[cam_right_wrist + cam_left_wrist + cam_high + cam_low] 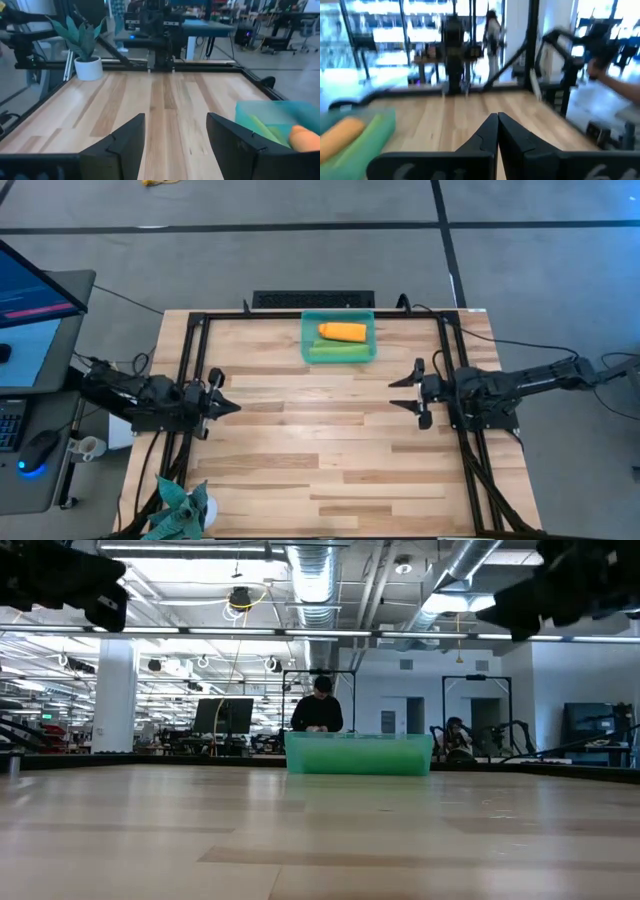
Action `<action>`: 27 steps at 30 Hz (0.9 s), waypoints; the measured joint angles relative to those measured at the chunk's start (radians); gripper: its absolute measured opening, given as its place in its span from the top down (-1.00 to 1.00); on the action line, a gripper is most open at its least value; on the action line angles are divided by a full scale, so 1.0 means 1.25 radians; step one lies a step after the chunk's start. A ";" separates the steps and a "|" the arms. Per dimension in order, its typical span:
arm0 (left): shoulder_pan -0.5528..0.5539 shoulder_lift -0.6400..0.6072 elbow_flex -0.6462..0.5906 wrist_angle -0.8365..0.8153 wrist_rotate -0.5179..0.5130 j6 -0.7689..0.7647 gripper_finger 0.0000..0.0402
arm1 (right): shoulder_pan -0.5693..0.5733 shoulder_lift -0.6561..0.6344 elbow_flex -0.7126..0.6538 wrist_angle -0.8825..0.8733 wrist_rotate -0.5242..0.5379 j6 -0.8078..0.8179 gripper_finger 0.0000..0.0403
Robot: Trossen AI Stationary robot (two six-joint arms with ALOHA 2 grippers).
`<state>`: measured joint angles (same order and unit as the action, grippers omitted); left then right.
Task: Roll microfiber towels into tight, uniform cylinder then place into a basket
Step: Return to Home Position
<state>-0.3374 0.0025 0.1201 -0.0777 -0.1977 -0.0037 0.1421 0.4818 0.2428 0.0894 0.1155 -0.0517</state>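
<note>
The teal-green basket (pixel 338 338) stands at the table's far middle. In it lie two rolled towels side by side: the orange one (pixel 343 332) on the far side, the lime green one (pixel 337 352) on the near side. Both also show in the left wrist view, the orange roll (pixel 340 135) beside the green roll (pixel 367 140). My left gripper (pixel 232 407) is shut and empty at the table's left side. My right gripper (pixel 397 392) is open and empty at the right side; its fingers stand apart in the right wrist view (pixel 175 135).
A small potted plant (pixel 180 510) stands at the table's near left corner. A dark metal frame (pixel 190 360) runs along the table's sides and far edge. A person (pixel 318 708) stands in the room beyond the basket. Bare wood lies between the two grippers.
</note>
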 joint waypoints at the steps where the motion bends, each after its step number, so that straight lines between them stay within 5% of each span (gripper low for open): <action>1: 0.000 0.000 -0.007 0.027 0.003 0.003 1.00 | 0.000 -0.006 -0.023 0.028 0.001 0.000 -0.15; 10: 0.000 0.002 -0.086 0.109 0.009 0.005 1.00 | 0.004 -0.059 -0.088 0.064 0.016 0.074 -0.15; 27: 0.000 0.003 -0.089 0.111 0.004 0.071 1.00 | 0.067 -0.109 -0.189 0.113 0.091 0.161 -0.15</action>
<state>-0.3374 0.0063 0.0093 0.0612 -0.1925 0.0849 0.2252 0.3458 0.0063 0.2311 0.2292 0.1497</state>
